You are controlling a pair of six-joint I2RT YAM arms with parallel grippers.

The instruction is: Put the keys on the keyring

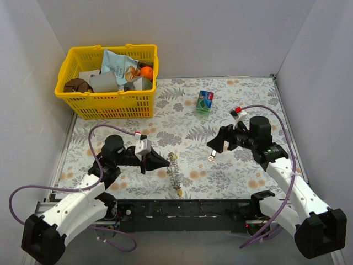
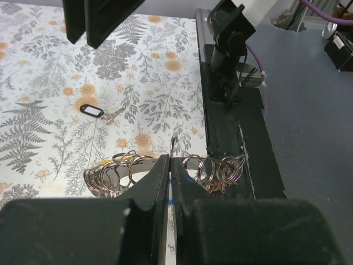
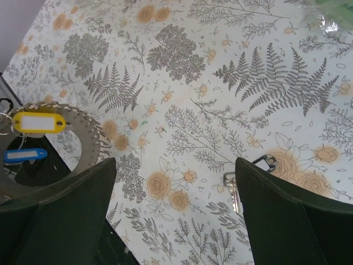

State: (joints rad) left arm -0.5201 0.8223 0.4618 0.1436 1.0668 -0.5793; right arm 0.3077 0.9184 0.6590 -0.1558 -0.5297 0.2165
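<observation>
Left wrist view has my left gripper (image 2: 170, 165) clamped shut on the keyring (image 2: 107, 178), steadying it at the six o'clock edge of the table (image 2: 49, 72), while my right gripper (image 3: 174, 182) hangs wide open over a loose key (image 3: 234, 194) at its four o'clock, presumably to fetch it.

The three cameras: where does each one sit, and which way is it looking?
Top external: above and behind the arms, looking down on the floral table; both arms, with the left gripper and right gripper, show.
Left wrist: on the left arm, looking along its shut fingers at the keyring they pinch.
Right wrist: on the right arm, looking down between its open fingers at a loose key.
Shared: both wrist views show the keyring and that key.
</observation>
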